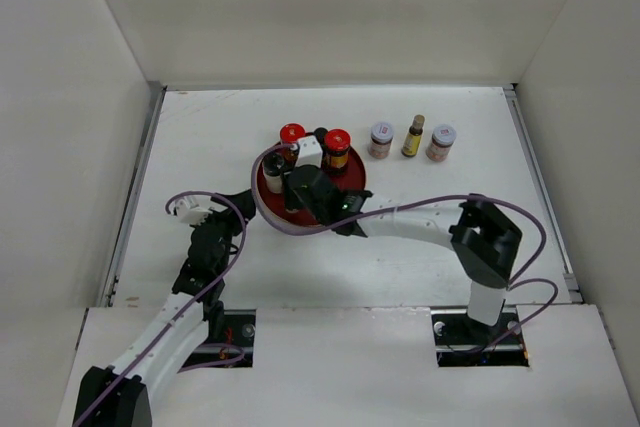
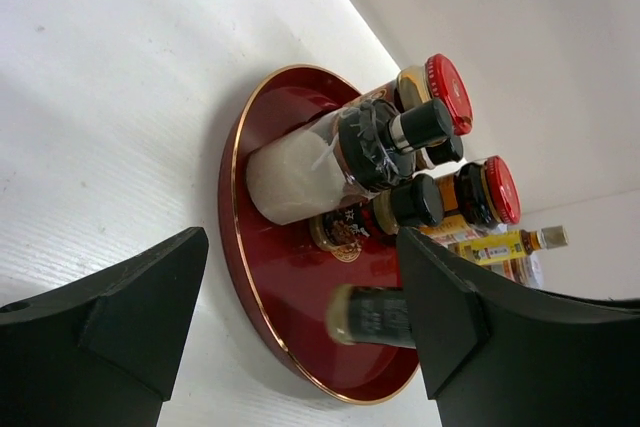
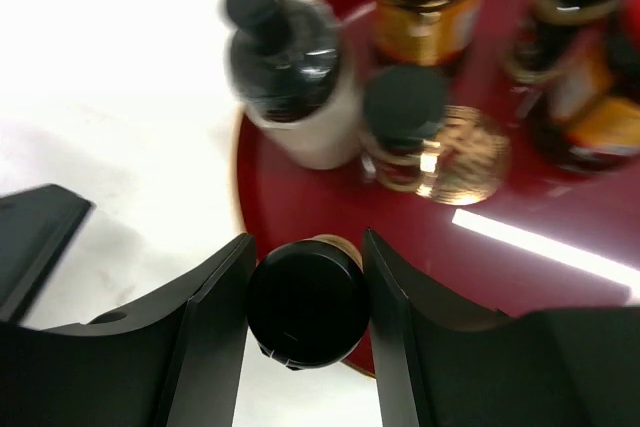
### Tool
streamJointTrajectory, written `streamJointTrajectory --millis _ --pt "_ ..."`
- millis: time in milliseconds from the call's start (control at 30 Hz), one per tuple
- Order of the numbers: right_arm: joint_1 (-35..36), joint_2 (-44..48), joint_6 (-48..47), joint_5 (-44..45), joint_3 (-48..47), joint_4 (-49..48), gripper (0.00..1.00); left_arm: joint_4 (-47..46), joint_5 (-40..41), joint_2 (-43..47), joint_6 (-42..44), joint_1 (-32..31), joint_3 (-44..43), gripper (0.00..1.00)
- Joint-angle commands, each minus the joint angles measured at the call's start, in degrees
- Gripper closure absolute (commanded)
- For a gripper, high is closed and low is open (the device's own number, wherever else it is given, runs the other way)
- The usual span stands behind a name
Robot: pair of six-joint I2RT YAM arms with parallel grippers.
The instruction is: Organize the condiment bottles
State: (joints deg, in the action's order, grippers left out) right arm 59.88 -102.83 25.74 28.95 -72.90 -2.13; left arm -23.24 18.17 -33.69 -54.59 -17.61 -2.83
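The right end effector (image 3: pixel 307 239) is closed around a black-capped bottle (image 3: pixel 305 302), with one finger pressed against each side of the cap. This bottle sits at the rim of the round red tray (image 3: pixel 325 202). I cannot tell whether its base rests on the tray or hangs just above it. In the left wrist view it appears blurred.

Further in on the tray stands a white bottle (image 3: pixel 300 117) with a dark wrapped neck. A small black-capped jar (image 3: pixel 404 107) is just beside it, next to the gold emblem (image 3: pixel 465 152). More dark bottles (image 3: pixel 580 67) stand close by, too blurred to count.

From above, two amber jars stand at the far side of the tray: the left red-lidded jar (image 1: pixel 292 134) and the right red-lidded jar (image 1: pixel 337 140).

Off the tray, three things stand in a row on the bench (image 1: pixel 200 127) to its right. They are the first pale-lidded jar (image 1: pixel 381 139), the slim yellow bottle (image 1: pixel 412 137) and the second pale-lidded jar (image 1: pixel 441 142), all upright and slightly apart.

The left end effector (image 2: pixel 300 237) is spread wide with nothing between its fingers. It hangs low over the bench to the left of the tray, facing it.
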Motion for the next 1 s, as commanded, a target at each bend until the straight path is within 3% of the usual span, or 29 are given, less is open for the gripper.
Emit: streamJointTrajectory --millis 0,300,500,633,833,967 --pt "0.98 -4.30 -0.51 1.64 -6.80 -1.65 0.59 -0.40 0.02 0.21 -0.78 0.34 6.17 0.25" --pt "2.04 -10.73 -0.95 4.09 -9.98 -1.56 0.52 -0.66 -0.24 -0.50 -1.13 0.25 6.17 0.24" --pt "2.39 -9.33 -0.51 3.31 -8.93 -2.00 0.23 -0.84 -0.42 -0.67 -1.22 0.34 6.17 0.24" --pt "2.74 -3.02 -0.51 3.74 -5.59 -2.61 0.18 -0.75 -0.25 -0.23 -1.13 0.42 6.26 0.24" --pt "0.65 13.06 -0.60 4.10 6.69 -5.07 0.22 -0.92 -0.25 -0.41 -0.87 0.16 6.17 0.24" --pt "-8.92 21.51 1.24 1.38 15.58 -5.78 0.53 -1.28 -0.51 -0.41 -0.52 -0.28 6.17 0.24"
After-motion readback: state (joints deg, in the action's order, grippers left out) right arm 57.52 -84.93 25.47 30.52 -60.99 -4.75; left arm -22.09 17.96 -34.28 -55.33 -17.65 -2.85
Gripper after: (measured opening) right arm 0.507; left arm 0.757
